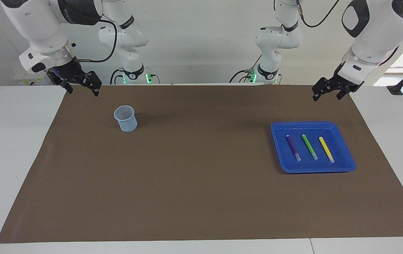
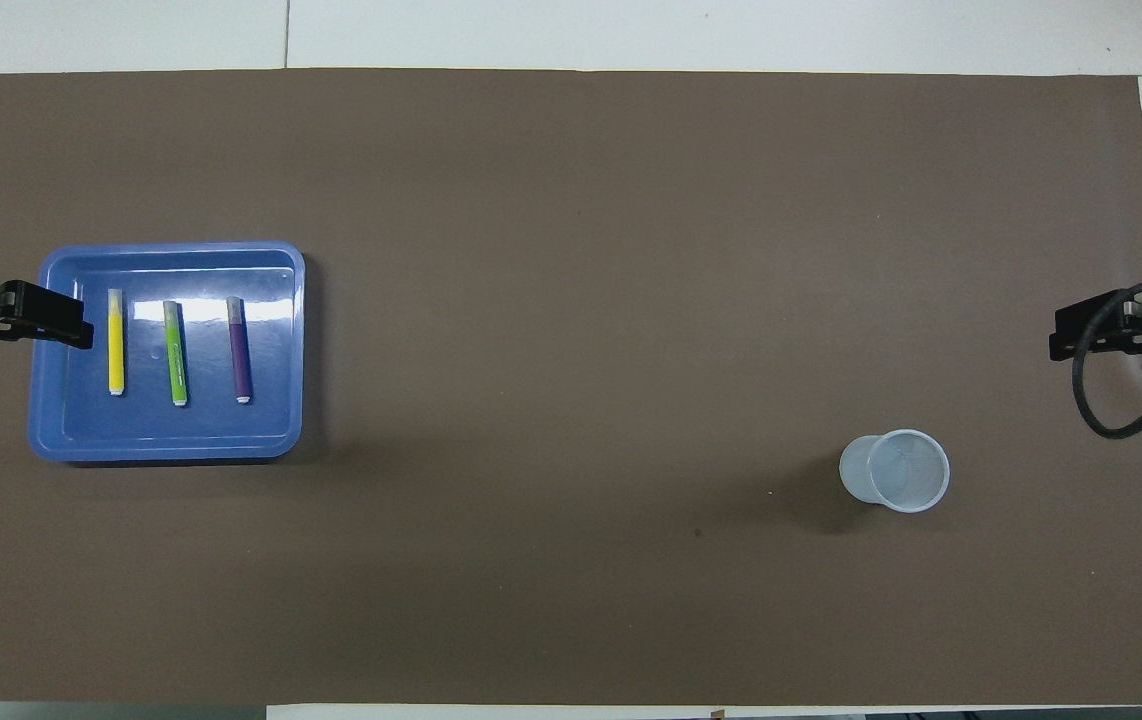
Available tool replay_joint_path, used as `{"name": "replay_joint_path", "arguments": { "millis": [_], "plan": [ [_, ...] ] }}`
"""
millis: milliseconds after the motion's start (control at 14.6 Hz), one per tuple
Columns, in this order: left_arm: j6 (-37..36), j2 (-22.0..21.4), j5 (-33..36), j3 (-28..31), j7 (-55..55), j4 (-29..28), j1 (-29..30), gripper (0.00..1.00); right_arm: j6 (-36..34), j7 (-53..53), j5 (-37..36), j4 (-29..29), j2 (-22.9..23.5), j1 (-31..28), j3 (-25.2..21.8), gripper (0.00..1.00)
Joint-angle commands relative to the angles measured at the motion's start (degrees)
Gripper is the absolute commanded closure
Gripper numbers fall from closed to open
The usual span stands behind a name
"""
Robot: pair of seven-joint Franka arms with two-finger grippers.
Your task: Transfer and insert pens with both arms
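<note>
Three pens lie side by side in a blue tray toward the left arm's end of the table: purple, green and yellow. The overhead view shows the tray with the yellow pen, green pen and purple pen. My left gripper is open and empty, raised by the tray's outer edge. My right gripper is open and empty, raised over the mat's edge at its own end. The left arm is moving; the right arm waits.
A clear plastic cup stands upright on the brown mat toward the right arm's end; it also shows in the overhead view. The white bases of my own two arms, with green lights, stand at the robots' edge of the table.
</note>
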Motion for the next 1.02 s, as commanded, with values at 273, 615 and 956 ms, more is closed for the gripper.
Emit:
{"name": "replay_joint_path", "arguments": {
  "millis": [273, 615, 956],
  "plan": [
    [25.70, 7.55, 0.78, 0.09, 11.43, -13.91, 8.88, 0.00, -0.85, -1.66, 0.63, -0.26, -0.35, -0.89, 0.30, 0.00],
    [32.83, 15.65, 0.78, 0.09, 12.57, -13.65, 9.41, 0.00, -0.85, -1.66, 0.63, -0.26, -0.35, -0.89, 0.30, 0.00],
    [35.13, 19.97, 0.86, 0.09, 13.19, -12.25, 9.15, 0.06, -0.85, -1.66, 0.63, -0.26, -0.35, -0.89, 0.30, 0.00]
  ]
}}
